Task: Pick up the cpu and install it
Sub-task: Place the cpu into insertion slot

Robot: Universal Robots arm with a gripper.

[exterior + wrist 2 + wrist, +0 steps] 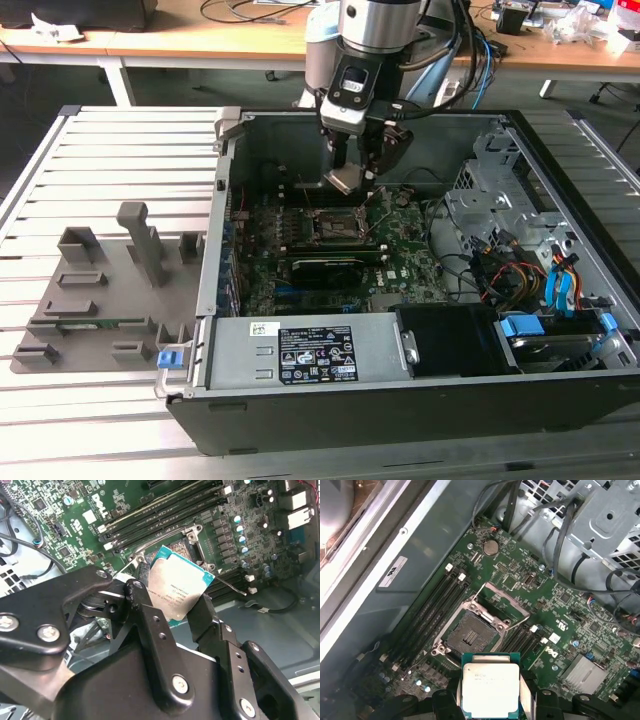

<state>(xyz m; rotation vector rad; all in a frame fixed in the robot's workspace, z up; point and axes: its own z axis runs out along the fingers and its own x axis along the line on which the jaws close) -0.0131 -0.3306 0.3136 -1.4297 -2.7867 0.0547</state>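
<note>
The cpu [176, 587], a small square chip with a silvery top and a green edge, is held between the black fingers [142, 600] of my gripper [172, 600], which is shut on it. In the exterior view the gripper [352, 172] hangs inside the open computer case with the cpu [343, 181] tilted, a little above the motherboard. The black socket [470, 636] lies open with its metal frame [506, 599] swung up. In the first wrist view the cpu [490, 686] is apart from the socket, just beside it.
Memory slots [437, 605] run alongside the socket. A long black memory module [330, 268] sits nearer the case front. A metal drive cage [500, 195] and loose cables [500, 275] fill the exterior view's right. A grey fixture plate [100, 290] lies outside the case.
</note>
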